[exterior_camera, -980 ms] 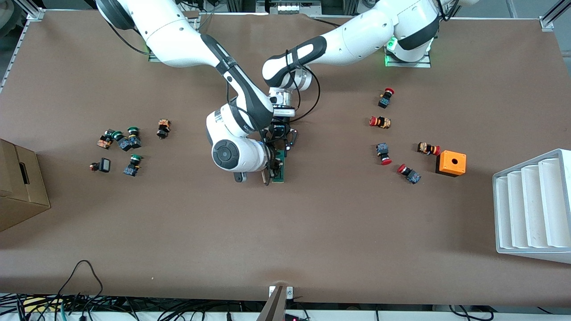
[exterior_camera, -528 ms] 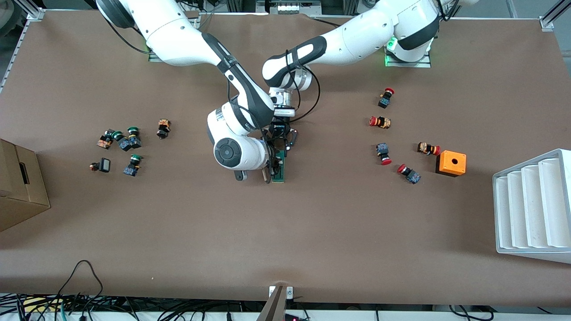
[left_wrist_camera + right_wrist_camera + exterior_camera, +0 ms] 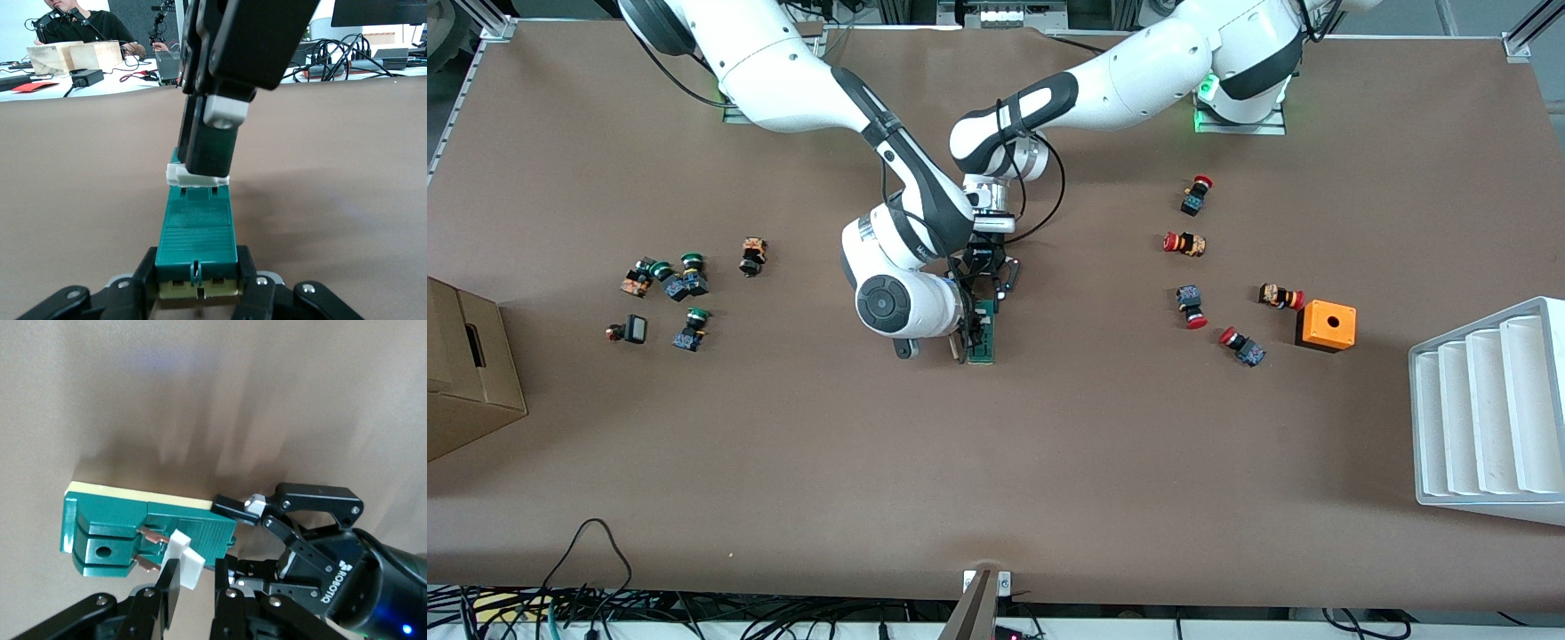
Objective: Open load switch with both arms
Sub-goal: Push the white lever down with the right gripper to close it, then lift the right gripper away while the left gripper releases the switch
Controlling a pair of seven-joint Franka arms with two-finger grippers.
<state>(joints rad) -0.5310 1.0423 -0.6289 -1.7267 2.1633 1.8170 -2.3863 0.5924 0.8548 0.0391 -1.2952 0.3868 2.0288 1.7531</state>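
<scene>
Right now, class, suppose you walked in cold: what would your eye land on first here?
Mid-table, both arms meet over the dark-green load switch: the left gripper clamps one end, while the right gripper reaches for its white piece. Next, the orange box among red-capped buttons toward the left arm's end, and green-capped buttons toward the right arm's end.
</scene>
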